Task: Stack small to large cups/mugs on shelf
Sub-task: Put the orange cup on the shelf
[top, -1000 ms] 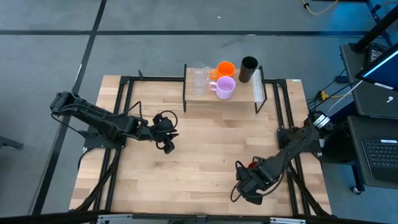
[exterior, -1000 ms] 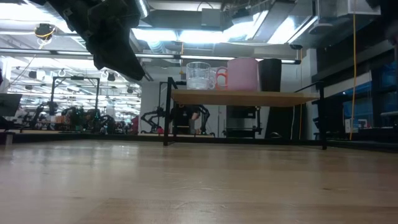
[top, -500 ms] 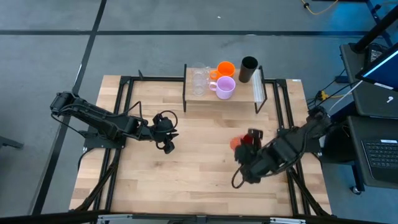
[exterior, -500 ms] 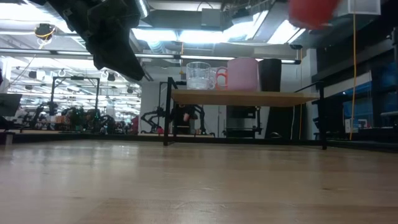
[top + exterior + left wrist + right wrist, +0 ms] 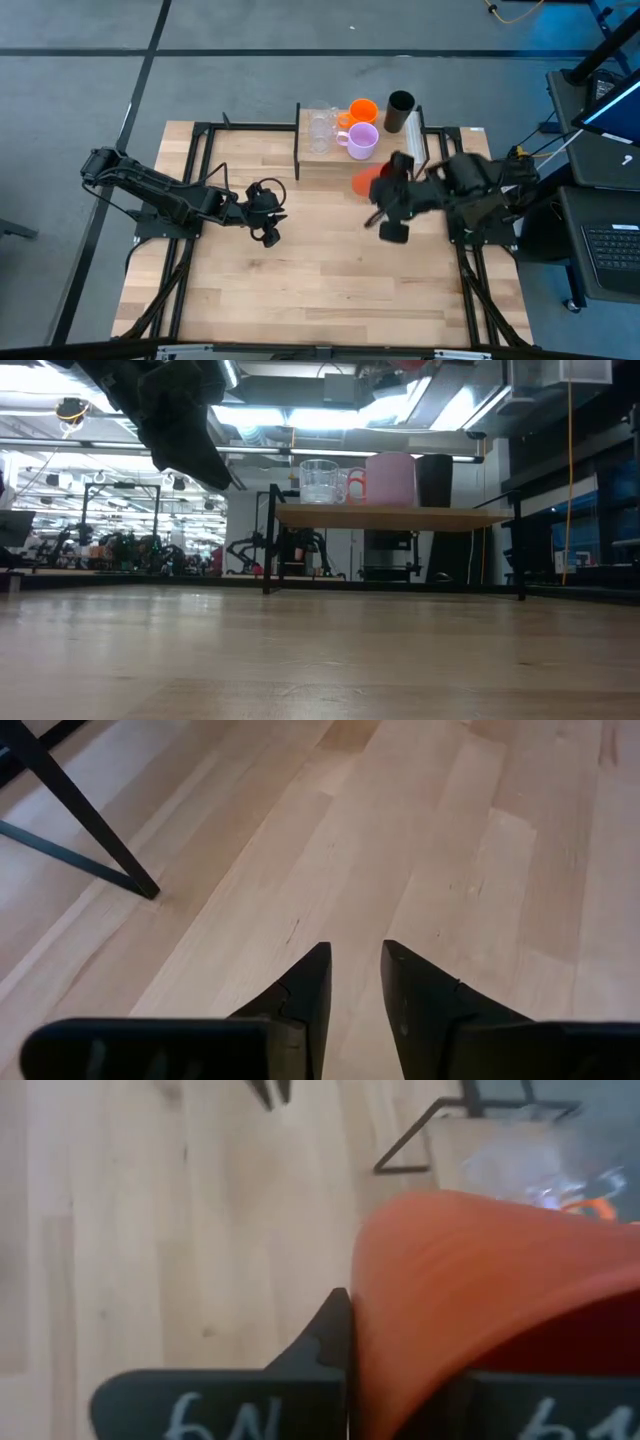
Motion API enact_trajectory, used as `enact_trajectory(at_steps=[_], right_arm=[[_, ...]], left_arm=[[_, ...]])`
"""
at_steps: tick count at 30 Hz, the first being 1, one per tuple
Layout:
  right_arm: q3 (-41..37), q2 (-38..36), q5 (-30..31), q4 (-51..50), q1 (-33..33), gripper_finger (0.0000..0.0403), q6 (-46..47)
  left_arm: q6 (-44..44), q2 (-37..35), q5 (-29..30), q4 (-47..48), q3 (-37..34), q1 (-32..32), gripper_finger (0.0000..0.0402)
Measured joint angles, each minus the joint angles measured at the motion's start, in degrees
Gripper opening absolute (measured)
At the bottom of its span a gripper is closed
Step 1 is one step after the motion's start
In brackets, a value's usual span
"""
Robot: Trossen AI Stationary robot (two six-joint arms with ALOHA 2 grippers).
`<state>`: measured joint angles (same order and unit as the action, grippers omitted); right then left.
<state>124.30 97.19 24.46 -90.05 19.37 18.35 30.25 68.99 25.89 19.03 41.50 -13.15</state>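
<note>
From above, the right gripper (image 5: 385, 195) is clenched on a small red-orange plastic cup (image 5: 365, 184) and carries it in the air just in front of the shelf (image 5: 385, 166), a small raised light-wood platform on black metal posts. The shelf lies straight ahead of the cup, away from the robot, its long axis running across the table. On it stand two clear glass tumblers (image 5: 319, 128), an orange handled mug (image 5: 361, 110), a lilac handled mug (image 5: 362, 141) and, at the far right end, a taller black cup (image 5: 399, 110). The right arm is much the nearer to the shelf; the left gripper (image 5: 268, 225) waits well apart over the wooden tabletop (image 5: 300, 280), its fingers slightly parted on nothing.

At table height, four of the shelf's vessels show in a row, and a sliver of red at the top edge is probably the carried cup, above shelf level.

The left wrist view shows only bare wood planks and a black post between and beyond the narrowly spread fingers (image 5: 300, 1005).

The right wrist view has the red-orange cup filling the space between the fingers, with a tumbler and the orange mug ahead. The tabletop is smooth pale wood; grey floor surrounds it, a laptop (image 5: 610, 220) to the right.
</note>
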Motion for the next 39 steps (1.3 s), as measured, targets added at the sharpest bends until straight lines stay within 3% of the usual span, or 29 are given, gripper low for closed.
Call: enact_trajectory(at_steps=[10,19,28,31,39], right_arm=[[4.8,-2.3,-0.1,0.0,-11.1,0.0008,-12.8],[4.9,-5.3,-0.5,0.0,-23.3,0.0008,-16.9],[4.8,-6.8,-9.1,0.1,-34.8,0.0008,-18.4],[0.4,-10.6,-11.1,0.2,-36.9,0.0008,-17.0],[-23.5,-24.4,-14.5,0.5,-37.6,0.0008,-12.4]], left_arm=[[-0.4,0.0,0.0,0.0,0.0,0.0,0.0085],[-0.3,0.0,0.0,0.0,0.0,0.0,0.0085],[-0.3,0.0,0.0,0.0,0.0,0.0,0.0085],[-0.3,0.0,0.0,0.0,0.0,0.0,0.0085],[-0.3,0.0,0.0,0.0,0.0,0.0,0.0085]])
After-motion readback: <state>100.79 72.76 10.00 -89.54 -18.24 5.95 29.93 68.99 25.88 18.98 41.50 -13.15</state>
